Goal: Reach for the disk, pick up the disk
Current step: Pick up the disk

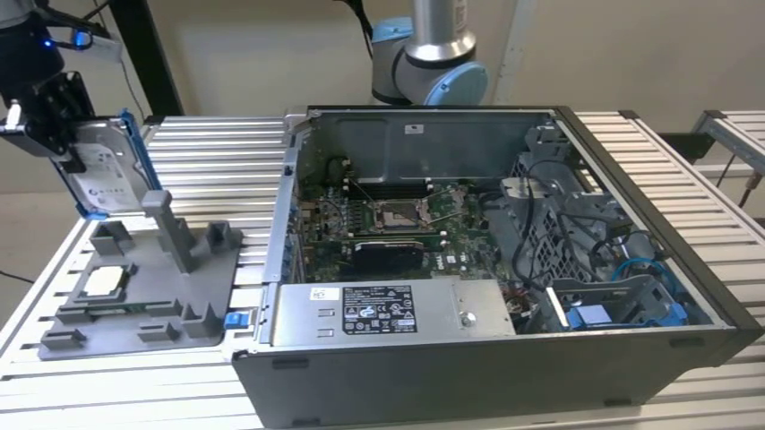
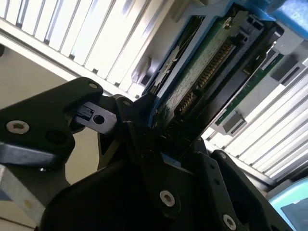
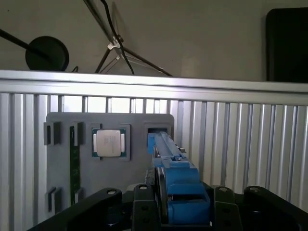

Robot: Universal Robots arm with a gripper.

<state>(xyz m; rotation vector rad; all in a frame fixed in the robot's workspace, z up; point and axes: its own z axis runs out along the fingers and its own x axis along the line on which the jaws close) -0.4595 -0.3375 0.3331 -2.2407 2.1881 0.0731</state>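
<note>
Black tool (image 1: 72, 154) is clamped on the flat silver-grey metal disk (image 1: 110, 179), which has a white label and blue plastic carrier. The disk stands upright on edge at the exterior view's left, over the grey plastic fixture tray (image 1: 143, 296) on the ribbed aluminium surface (image 1: 215, 152). Whether its lower end touches the tray cannot be told.

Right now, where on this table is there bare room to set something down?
Bare slats lie behind the grey fixture beside the computer case, and on the table at the exterior view's right. The fixture is crowded with posts and a processor chip; the gripper holds the disk above it.
</note>
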